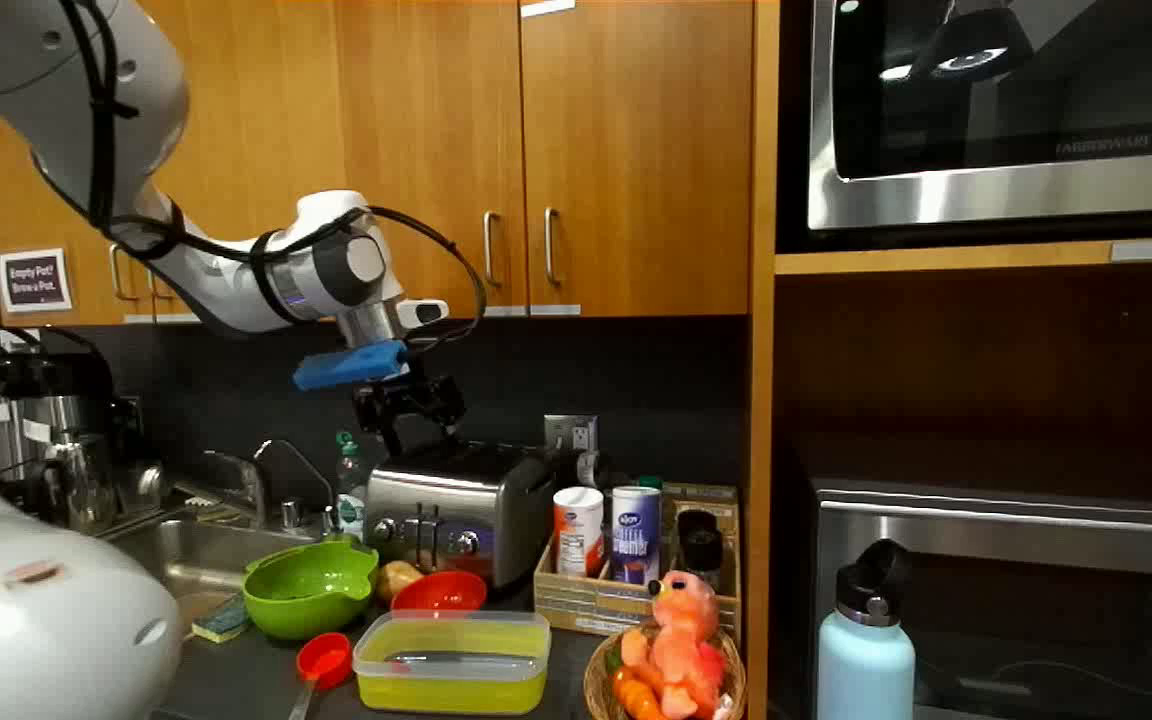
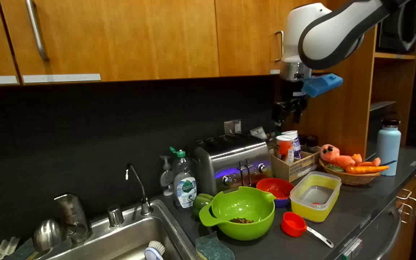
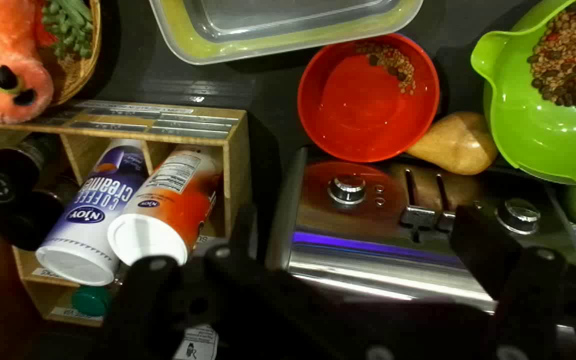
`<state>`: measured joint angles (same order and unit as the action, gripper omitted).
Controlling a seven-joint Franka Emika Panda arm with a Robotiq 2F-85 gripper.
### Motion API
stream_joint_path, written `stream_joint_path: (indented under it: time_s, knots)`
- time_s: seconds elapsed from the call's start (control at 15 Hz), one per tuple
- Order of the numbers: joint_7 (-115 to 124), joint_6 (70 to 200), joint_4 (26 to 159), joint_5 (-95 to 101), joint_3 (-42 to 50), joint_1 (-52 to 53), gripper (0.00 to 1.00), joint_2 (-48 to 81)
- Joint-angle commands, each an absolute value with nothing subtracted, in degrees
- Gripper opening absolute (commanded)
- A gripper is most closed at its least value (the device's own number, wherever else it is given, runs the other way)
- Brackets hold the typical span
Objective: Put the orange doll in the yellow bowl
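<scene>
Doll [image 1: 681, 640] lies face up in basket [image 2: 354, 179], head twd the caddy [image 1: 568, 592], long axis running from there twd front edge of table [image 2: 354, 200]. My pincer [image 1: 423, 440] is released, spread wide, up near toaster [image 1: 441, 510]; caddy w/ cans [image 1: 635, 535] sits btwn it & doll. Yellow bowl [image 1: 446, 692] is near basket, beside red bowl [image 3: 363, 115]. Cupboards [image 1: 636, 160] hang above.

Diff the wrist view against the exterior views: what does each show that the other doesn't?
Only the wrist view: grains inside the red bowl.
Only the exterior views, both of them: light-blue bottle, sink, red measuring cup.
Shared by all: orange doll in the wicker basket, yellow bowl, green bowl, toaster, open claw.
</scene>
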<state>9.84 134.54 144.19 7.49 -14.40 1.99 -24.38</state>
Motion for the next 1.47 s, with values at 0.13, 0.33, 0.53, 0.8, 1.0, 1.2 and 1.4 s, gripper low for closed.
stream_joint_path:
  time_s: [0.13, 0.33, 0.53, 0.8, 1.0, 1.2, 1.4]
  knots:
    - [10.33, 134.39, 144.10, 8.16, -13.28, 3.17, 1.00, -24.25]
    - [13.52, 133.43, 145.01, 16.14, -14.33, -1.15, 1.00, -25.82]
    - [14.78, 130.32, 146.50, 26.99, -12.17, -5.79, 1.00, -30.70]
    - [19.16, 123.55, 147.21, 35.84, -10.40, -10.67, 1.00, -36.46]
    - [22.91, 114.28, 148.83, 36.63, -9.38, -11.61, 1.00, -42.60]
    - [26.11, 105.01, 152.18, 36.53, -7.82, -12.48, 1.00, -48.49]
    - [30.21, 98.82, 155.67, 36.28, -5.28, -14.06, 1.00, -53.12]
